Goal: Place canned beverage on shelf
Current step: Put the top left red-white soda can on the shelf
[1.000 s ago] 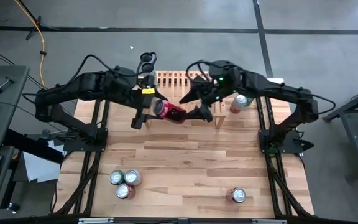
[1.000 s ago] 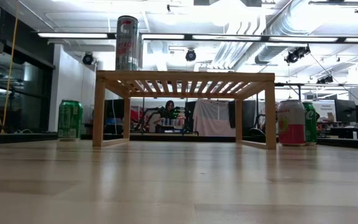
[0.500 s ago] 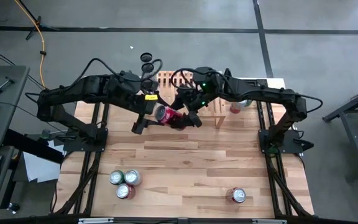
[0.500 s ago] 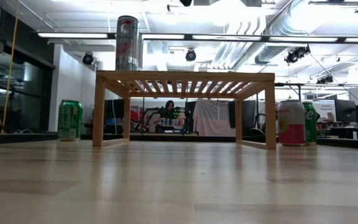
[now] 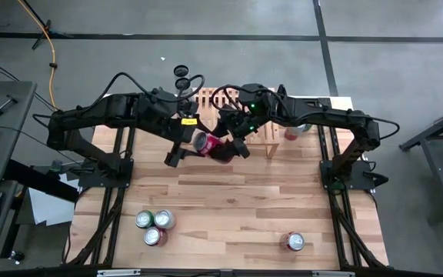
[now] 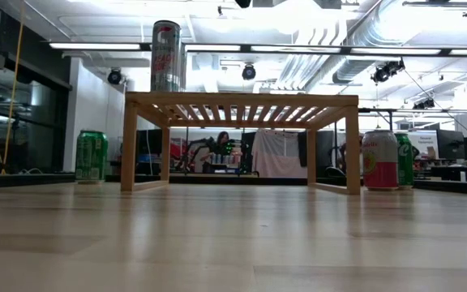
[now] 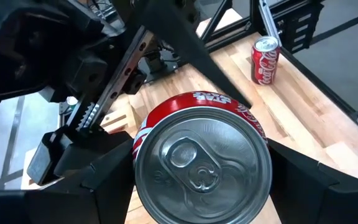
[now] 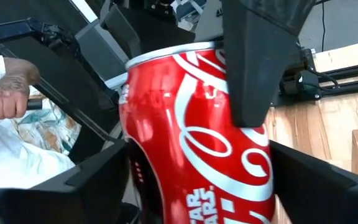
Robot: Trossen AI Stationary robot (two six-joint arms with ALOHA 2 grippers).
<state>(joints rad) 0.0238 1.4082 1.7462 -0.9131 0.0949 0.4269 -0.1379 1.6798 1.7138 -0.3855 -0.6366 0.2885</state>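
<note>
1. Surface: a light butcher-block table [image 5: 229, 200] on a grey concrete floor; in the low view, an open workshop with ceiling ducts and strip lights is seen beyond it.
2. The shelf [image 6: 242, 109] stands at the far edge of the table. A row of tall silver cans [image 6: 166, 56] is upright on its slatted top at the left end.
3. On the table in the low view: a green can [image 6: 92, 156] left of the shelf, a pink-and-white can [image 6: 380, 161] with another green can [image 6: 404, 160] just behind it on the right.
4. Near edge, high view: a cluster of three cans [image 5: 154, 225] on the left, one red can [image 5: 294, 241] on the right.
5. The red cola can [image 5: 208, 143] is held in the air just in front of the shelf, between both grippers. Its long axis is tilted well off vertical, with the lid end toward the left arm.
6. Left gripper [image 7: 197, 180]: jaws partly open, clamped on the can's sides at the lid end.
7. Right gripper [image 8: 197, 180]: jaws wide, one finger either side of the can body; whether they grip it cannot be told.
8. A person's hand [image 8: 5, 102] is visible in the room beyond, in the right wrist view.
</note>
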